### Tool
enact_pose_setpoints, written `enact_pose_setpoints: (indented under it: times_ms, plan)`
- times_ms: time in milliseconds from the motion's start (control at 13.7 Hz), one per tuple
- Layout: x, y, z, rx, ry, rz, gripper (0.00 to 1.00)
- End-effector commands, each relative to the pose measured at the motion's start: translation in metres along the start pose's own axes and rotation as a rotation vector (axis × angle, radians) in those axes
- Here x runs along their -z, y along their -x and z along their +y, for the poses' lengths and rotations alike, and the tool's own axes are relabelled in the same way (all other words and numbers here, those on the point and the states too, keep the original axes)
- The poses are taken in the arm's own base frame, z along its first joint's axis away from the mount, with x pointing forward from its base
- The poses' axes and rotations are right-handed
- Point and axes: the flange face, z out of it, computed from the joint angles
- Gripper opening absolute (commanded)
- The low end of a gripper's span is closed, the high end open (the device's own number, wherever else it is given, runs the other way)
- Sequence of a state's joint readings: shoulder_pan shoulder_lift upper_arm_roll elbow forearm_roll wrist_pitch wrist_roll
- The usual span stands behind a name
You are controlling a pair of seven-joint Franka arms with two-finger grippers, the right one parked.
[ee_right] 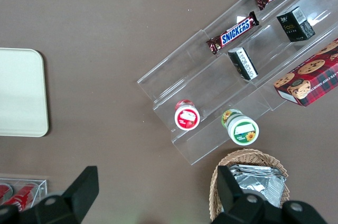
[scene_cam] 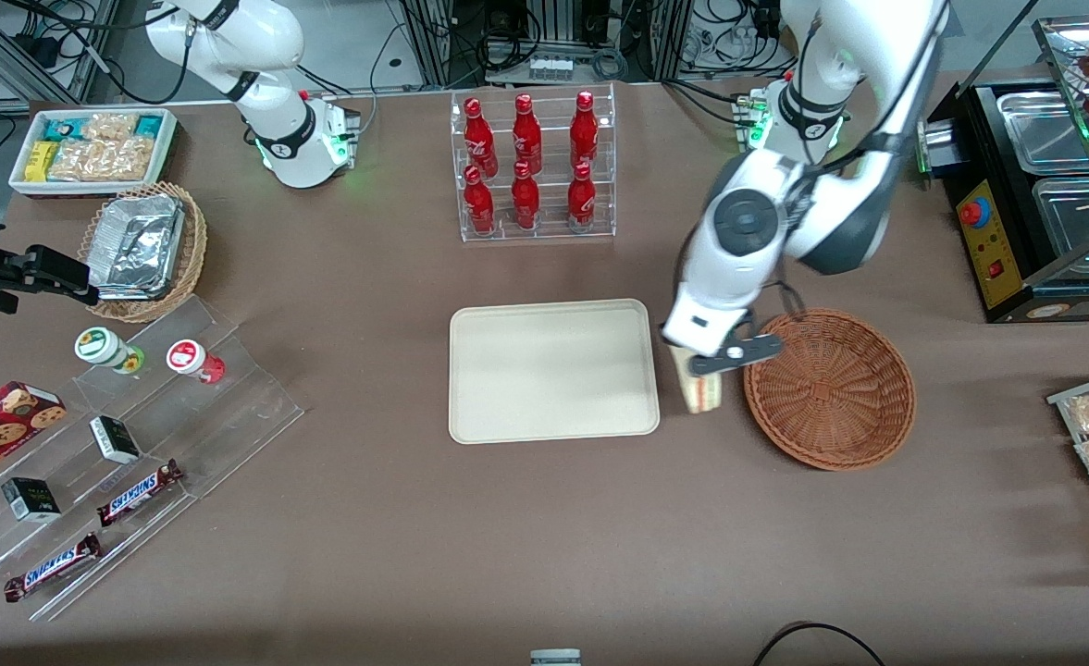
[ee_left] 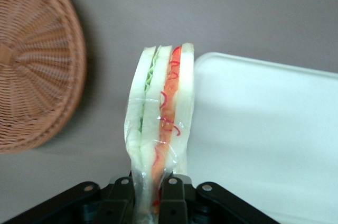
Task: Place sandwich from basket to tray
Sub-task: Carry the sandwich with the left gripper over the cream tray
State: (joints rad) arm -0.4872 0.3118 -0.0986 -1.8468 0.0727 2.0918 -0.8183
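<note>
Two bars on the clear stepped stand point(scene_cam: 137, 435) read SNICKERS point(scene_cam: 52, 566); the red bottles point(scene_cam: 525, 166) in their rack carried white script too small to read. The gripper point(scene_cam: 712, 368) hung above the table point(scene_cam: 414, 555), between the basket point(scene_cam: 831, 388) and the tray point(scene_cam: 553, 370), its fingers point(ee_left: 171, 189) pinched tight on the wrapped sandwich point(ee_left: 161, 123), beside the tray's rim. The basket held nothing.

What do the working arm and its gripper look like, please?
The working arm has glossy white rounded shells with dark grey joint caps, a black band and a green light near its base. A thin black cable loops beside the wrist. The gripper, between tray and basket, is black.
</note>
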Motion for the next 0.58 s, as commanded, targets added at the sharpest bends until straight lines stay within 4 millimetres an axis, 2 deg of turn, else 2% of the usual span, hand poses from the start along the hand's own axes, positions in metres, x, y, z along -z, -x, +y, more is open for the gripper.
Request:
enact_pose_setpoints:
  times_ms: [0,438,511]
  plan:
    - [-0.005,-0.001,0.055,-0.043,-0.037,-0.028,0.00]
    - [-0.035,0.034,0.141,-0.158,-0.033,-0.033,0.00]
    - [-0.042,0.040,0.150,-0.174,-0.041,-0.039,0.00]
